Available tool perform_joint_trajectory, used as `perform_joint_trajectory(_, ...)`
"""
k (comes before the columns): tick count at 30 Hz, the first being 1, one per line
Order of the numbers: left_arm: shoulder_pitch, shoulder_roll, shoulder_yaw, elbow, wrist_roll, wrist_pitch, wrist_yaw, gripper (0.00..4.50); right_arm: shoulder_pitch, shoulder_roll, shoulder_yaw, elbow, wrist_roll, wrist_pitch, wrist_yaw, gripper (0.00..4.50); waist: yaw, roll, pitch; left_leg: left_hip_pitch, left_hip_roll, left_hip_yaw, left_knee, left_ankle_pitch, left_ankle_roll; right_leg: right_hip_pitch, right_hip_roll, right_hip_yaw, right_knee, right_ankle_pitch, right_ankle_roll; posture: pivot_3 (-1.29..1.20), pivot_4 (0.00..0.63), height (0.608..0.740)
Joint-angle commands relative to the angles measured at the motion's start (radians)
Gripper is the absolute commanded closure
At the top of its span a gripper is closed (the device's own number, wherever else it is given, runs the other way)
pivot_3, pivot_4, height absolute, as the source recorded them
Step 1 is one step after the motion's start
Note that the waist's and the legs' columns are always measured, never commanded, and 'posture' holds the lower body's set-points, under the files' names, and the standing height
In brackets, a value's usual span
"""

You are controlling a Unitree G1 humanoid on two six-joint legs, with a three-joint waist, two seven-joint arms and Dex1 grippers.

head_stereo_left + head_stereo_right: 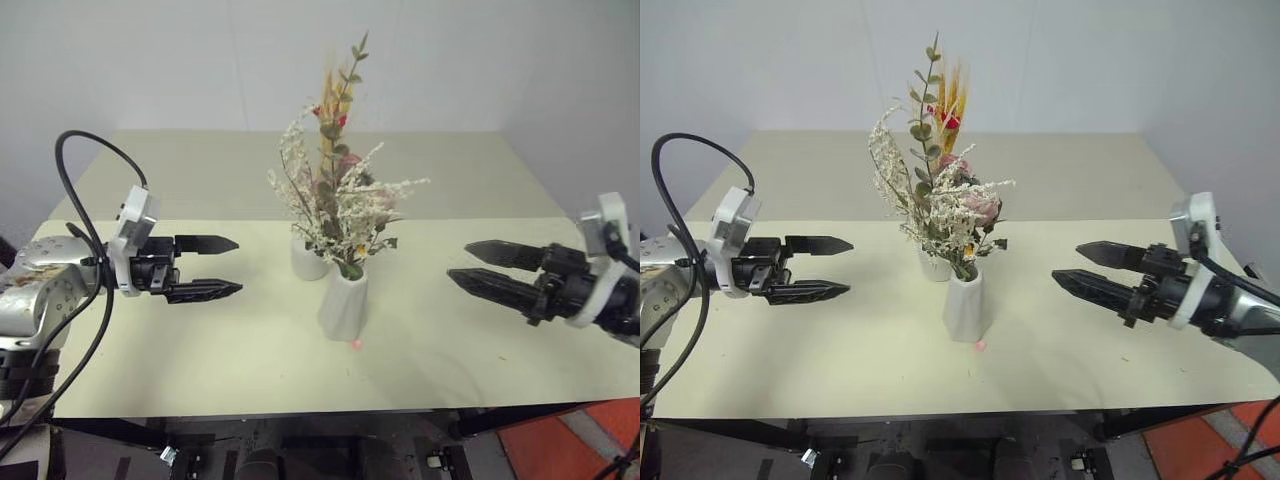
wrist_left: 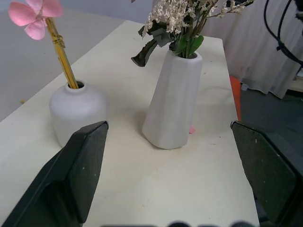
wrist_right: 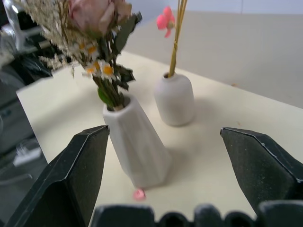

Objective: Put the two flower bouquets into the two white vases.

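Bouquets both stand in their vases at the middle of the table [image 1: 150, 330], well apart from my two grippers, which hang spread wide and hold nothing.

My left gripper [image 1: 222, 266] points in from the left, fingers apart, with bare tabletop between it and the vases. My right gripper [image 1: 478, 265] points in from the right, fingers equally apart, also empty.

Between them, nearer me, is the tall vase [image 1: 343, 303], a tapered white cone with the bushy bunch [image 1: 345, 205] of pale sprigs, green leaves and a pink rose in its mouth. Just behind it sits the round vase [image 2: 75, 112], short with a narrow neck hole, where the slim bunch [image 1: 333, 100] of yellow stalks rises straight, topped by red and pink blossoms. A small pink petal [image 1: 356, 344] lies on the table at the tall vase's foot.

I judge both bunches light and brittle: dried sprigs shed and stalks snap. Any hold belongs low on the stems, gently, never on the blossoms. The vases look smooth, hard, breakable and easily tipped. The task looks complete.
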Motion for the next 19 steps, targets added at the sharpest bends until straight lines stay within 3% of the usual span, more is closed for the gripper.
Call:
perform_joint_trajectory(1,0.003,0.020,0.054,-0.050,-0.041,0.010,0.007,0.00,0.024,-0.038,-0.073,0.001,-0.030,-0.032,0.059,0.03,0.001,0.000,0.000,0.000,0.000,0.000,0.000,0.000,0.000,0.000,0.000,0.000,0.000,0.000,0.000,0.00,0.150,0.740)
perform_joint_trajectory(7,0.007,0.028,0.068,-0.059,-0.049,0.010,0.020,0.00,0.042,-0.077,-0.093,0.034,-0.104,-0.066,0.129,0.03,0.000,0.000,0.000,0.000,0.000,0.000,0.000,0.000,0.000,0.000,0.000,0.000,0.000,0.000,0.000,0.00,0.150,0.740)
perform_joint_trajectory(19,0.014,0.036,0.067,-0.078,-0.055,0.009,0.029,0.00,0.059,-0.048,-0.078,0.017,-0.160,-0.100,0.146,0.03,0.001,0.000,0.000,0.000,0.000,0.000,0.000,0.000,0.000,0.000,0.000,0.000,0.000,0.000,0.000,0.00,0.150,0.740)
